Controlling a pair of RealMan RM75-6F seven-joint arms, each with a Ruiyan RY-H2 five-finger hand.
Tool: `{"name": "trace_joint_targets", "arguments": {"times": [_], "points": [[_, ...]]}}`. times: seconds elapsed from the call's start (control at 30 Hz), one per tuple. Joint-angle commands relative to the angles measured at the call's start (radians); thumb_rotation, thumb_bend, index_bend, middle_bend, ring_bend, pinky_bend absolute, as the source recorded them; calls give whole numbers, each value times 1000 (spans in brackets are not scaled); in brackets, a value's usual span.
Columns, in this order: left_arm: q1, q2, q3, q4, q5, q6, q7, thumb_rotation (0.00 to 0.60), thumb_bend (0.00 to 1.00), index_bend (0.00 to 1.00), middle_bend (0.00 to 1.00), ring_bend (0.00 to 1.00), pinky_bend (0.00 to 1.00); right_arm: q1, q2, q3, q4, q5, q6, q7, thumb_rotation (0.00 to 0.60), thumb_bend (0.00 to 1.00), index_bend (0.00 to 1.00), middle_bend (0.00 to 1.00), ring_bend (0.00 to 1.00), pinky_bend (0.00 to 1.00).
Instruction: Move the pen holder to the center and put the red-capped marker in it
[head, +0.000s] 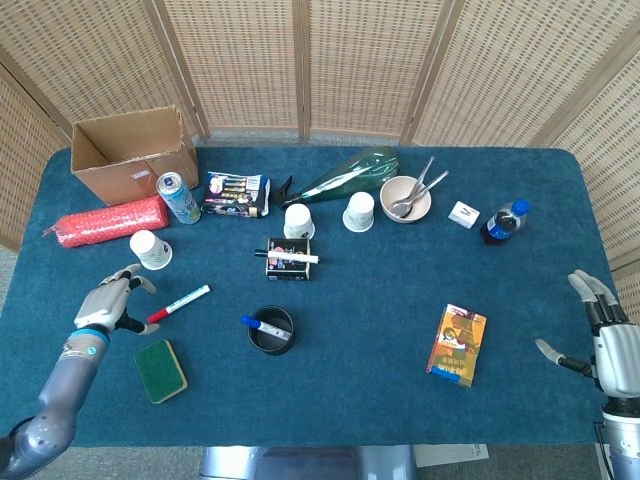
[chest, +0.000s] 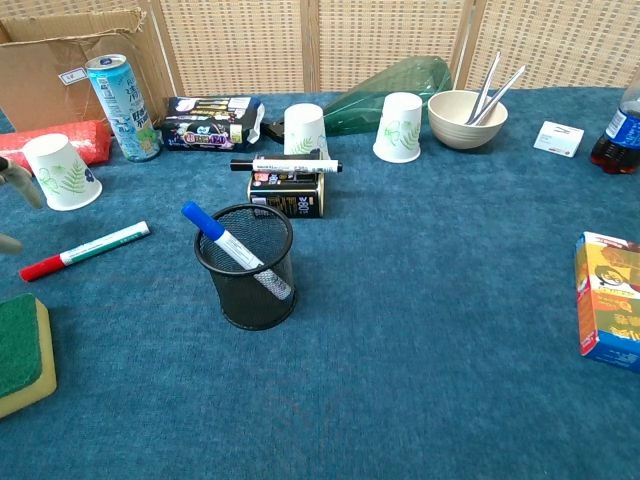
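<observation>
Left hand: fingers apart, holding nothing, above the table near its left edge, just beside the red cap end of the marker; only fingertips show at the left border of the chest view.
Right hand: fingers spread, empty, at the table's right edge, well apart from every object.
Red-capped marker: lying flat on the blue table, left of the middle, cap pointing toward the left hand.
Pen holder: black mesh cup, upright, a little left of the table's middle toward the front edge; a blue-capped marker leans inside it.
Green sponge: flat near the front-left corner, just in front of the left hand.
Paper cup: upside down, behind the left hand.
Colourful box: flat, toward the front-right.
Cardboard box: open, at the back-left corner.
</observation>
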Motion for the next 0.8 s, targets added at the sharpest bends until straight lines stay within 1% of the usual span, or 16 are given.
{"name": "trace_joint_targets", "arguments": {"times": [0.03, 0.27, 0.47, 0.6, 0.8], "points": [[-33, -41, -2, 26, -50, 38, 41, 600, 188, 337, 0, 0, 49, -2, 1, 3, -1, 3, -1, 7, 600, 0, 105, 127, 121, 290], [-72, -131, 6, 84, -124, 124, 143, 600, 201, 345, 0, 0, 55, -5, 2, 14, -1, 10, -1, 32, 600, 0, 106, 129, 123, 289], [-88, -205, -7, 141, -161, 179, 191, 600, 225, 347, 0, 0, 65, -7, 1, 15, 0, 8, -4, 43, 600, 0, 108, 131, 123, 289], [-96, -242, -13, 166, -182, 191, 224, 600, 245, 347, 0, 0, 69, -7, 1, 19, -2, 11, -6, 52, 600, 0, 109, 130, 124, 289], [-99, -287, -34, 187, -187, 201, 237, 600, 245, 347, 0, 0, 73, -9, 1, 24, 3, 18, -13, 68, 600, 0, 109, 131, 126, 290]]}}
